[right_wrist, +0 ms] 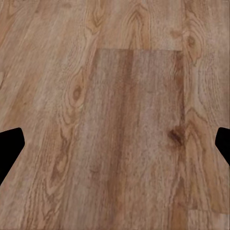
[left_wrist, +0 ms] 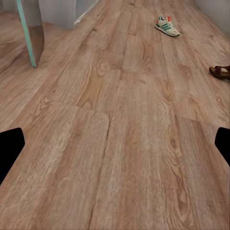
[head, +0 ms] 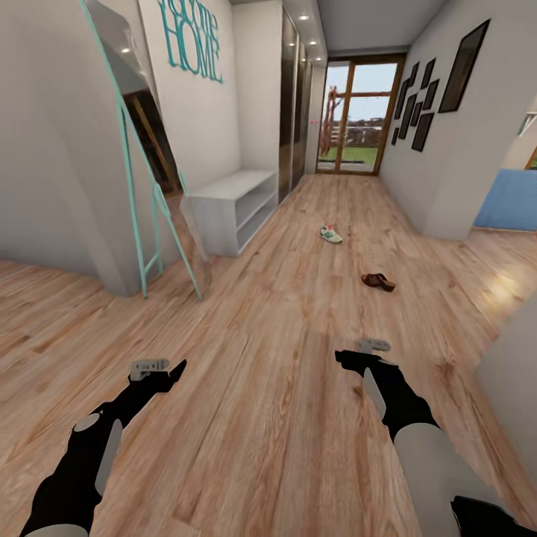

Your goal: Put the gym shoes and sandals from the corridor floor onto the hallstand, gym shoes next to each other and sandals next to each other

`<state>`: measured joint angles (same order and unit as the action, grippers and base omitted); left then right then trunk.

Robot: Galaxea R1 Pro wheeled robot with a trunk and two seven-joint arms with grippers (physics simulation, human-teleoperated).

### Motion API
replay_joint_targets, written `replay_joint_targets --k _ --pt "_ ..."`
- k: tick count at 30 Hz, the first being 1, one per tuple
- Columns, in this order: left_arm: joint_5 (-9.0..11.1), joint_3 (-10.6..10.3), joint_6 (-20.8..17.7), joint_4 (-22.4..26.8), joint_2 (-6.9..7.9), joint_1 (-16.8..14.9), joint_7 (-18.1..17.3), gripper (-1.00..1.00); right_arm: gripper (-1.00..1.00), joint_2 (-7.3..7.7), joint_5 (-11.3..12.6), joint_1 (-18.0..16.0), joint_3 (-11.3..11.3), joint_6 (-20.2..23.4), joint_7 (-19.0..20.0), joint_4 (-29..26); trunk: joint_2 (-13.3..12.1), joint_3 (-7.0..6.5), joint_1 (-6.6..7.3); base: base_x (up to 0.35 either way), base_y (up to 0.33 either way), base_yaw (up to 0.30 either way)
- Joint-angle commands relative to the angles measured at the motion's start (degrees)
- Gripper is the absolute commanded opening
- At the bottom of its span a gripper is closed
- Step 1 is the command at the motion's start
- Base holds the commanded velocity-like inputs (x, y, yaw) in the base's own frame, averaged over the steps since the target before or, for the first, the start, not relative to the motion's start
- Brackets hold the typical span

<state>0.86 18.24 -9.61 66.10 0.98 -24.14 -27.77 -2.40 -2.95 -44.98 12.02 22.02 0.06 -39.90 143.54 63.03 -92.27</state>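
Head view: robot stands in the corridor, both arms held low and forward over the corridor floor (head: 283, 418), nothing carried. Left gripper (head: 153, 367) and right gripper (head: 371, 347) both hover above bare planks. In each wrist view the two dark fingertips sit at opposite edges of the frame with only floor between them, so the jaws read as spread wide and holding nothing.

One gym shoe (head: 330, 234) lies far ahead, mid-corridor, sole down, white with green stripes and a red-orange patch at the heel end; it also shows far off in the left wrist view (left_wrist: 167, 26). One sandal (head: 378, 281) lies nearer and to the right of it, dark brown, well apart from the sneaker; its edge shows at the frame border in the left wrist view (left_wrist: 221, 72). I can spot one of each for now.

White two-shelf bench (head: 231, 205) stands against the left wall, far left of the shoes, no upper shelves, but probably the hallstand.

Handling guess: sneaker is light and soft-walled, with a stiffer sole; best pinched across the heel collar or the sidewall at mid-foot. Sandal is light, flat and open-backed; grab the upper strap or clamp across the footbed edges. Smooth leather may slip.

Writing: teal wall lettering (head: 192, 37) reads "HOME" on the lower line, upper line cut off. Too small to read any shoe brand.
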Motion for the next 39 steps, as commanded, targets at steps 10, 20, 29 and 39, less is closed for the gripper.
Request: replay_joint_targets --k 10,20,29,39 --pt "0.1 0.13 -0.5 0.08 -0.04 -0.03 -0.36 1.0 1.0 -0.06 -0.37 -0.02 0.2 0.3 0.03 -0.09 0.02 0.06 -0.02 0.342 -0.156 -0.11" --pt "0.1 0.13 -0.5 0.08 -0.05 -0.03 -0.36 1.0 1.0 -0.06 -0.39 -0.02 0.2 0.3 0.03 -0.09 0.02 0.06 -0.02 0.342 -0.15 -0.012" --pt "0.1 0.13 -0.5 0.08 -0.06 -0.03 -0.36 1.0 1.0 -0.06 -0.39 -0.02 0.2 0.3 0.03 -0.09 0.02 0.06 -0.02 0.342 -0.148 0.0" --pt "0.1 0.13 -0.5 0.07 -0.09 -0.03 -0.36 1.0 1.0 -0.06 -0.43 -0.02 0.2 0.3 0.03 -0.09 0.02 0.06 -0.02 0.342 -0.146 0.0"
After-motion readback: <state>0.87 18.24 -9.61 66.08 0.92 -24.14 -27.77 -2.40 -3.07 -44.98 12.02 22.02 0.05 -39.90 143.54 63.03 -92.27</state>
